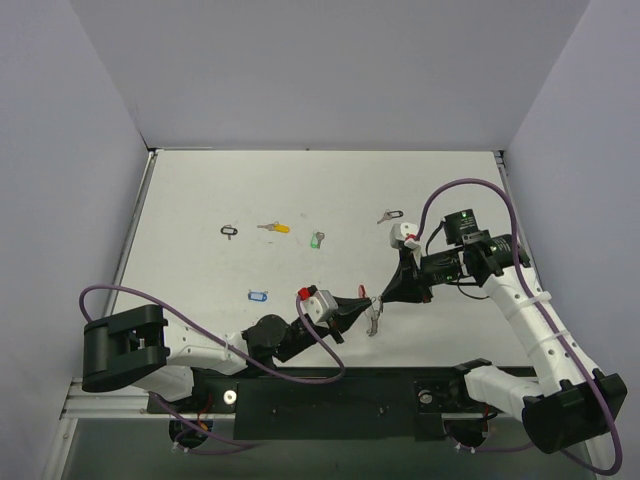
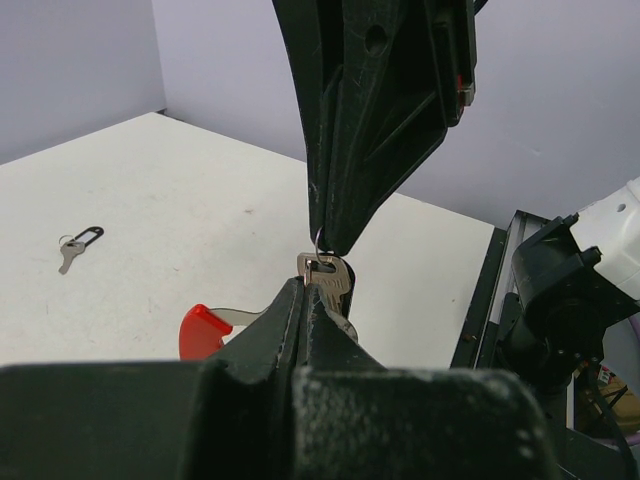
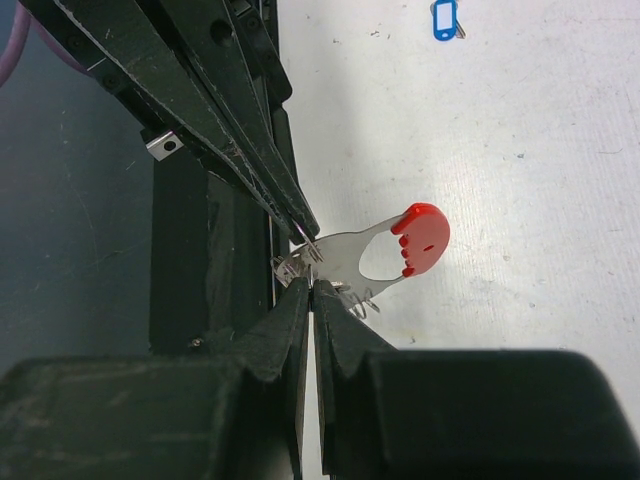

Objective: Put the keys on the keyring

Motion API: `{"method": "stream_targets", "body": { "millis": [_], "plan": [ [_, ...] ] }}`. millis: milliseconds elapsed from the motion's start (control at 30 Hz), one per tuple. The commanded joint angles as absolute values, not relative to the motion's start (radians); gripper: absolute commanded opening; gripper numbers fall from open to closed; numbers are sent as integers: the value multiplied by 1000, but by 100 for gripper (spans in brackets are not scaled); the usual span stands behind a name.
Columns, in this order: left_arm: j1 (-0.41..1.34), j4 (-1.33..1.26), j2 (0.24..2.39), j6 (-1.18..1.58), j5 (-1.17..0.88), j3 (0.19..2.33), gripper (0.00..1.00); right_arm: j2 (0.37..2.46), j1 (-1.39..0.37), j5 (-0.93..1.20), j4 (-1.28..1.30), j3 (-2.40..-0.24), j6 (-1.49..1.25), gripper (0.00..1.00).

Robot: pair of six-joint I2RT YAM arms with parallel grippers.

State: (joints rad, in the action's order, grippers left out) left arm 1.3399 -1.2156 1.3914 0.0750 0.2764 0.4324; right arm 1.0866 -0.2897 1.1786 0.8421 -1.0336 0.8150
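**Both end effectors pinched on the keyring, keys loose on the desk**

The keyring (image 3: 420, 240) is at the near edge of the desk (image 1: 200, 190), right of centre, between the two arms. Its red end points away from the arms, and a silver band runs from it back to the fingertips. The red end is clear of the desk.

The left end effector (image 2: 305, 290) has its jaws fully together on the slotted tip of the silver band. The right end effector (image 3: 312, 285) comes in from the opposite side. Its jaws are also fully together, nipping the thin wire ring and small loops that hang from that tip. The two sets of fingertips almost touch.

The keys are well apart from the keyring, farther out on the desk. The blue key (image 1: 259, 296) lies nearest, to the left. Beyond it, in a loose row from left to right, are a black key (image 1: 230, 231), a yellow key (image 1: 275, 228), a green key (image 1: 317, 240) and a second black key (image 1: 388, 215).
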Motion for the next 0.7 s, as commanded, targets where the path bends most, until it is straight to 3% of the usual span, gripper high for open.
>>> {"method": "stream_targets", "body": {
  "millis": [0, 667],
  "plan": [
    [1336, -1285, 1382, 89, 276, 465, 0, 1095, -302, 1227, 865, -1040, 835, 0],
    [1336, -1310, 1410, 106, 270, 477, 0, 1097, -305, 1218, 812, -1025, 782, 0]
  ]
}}
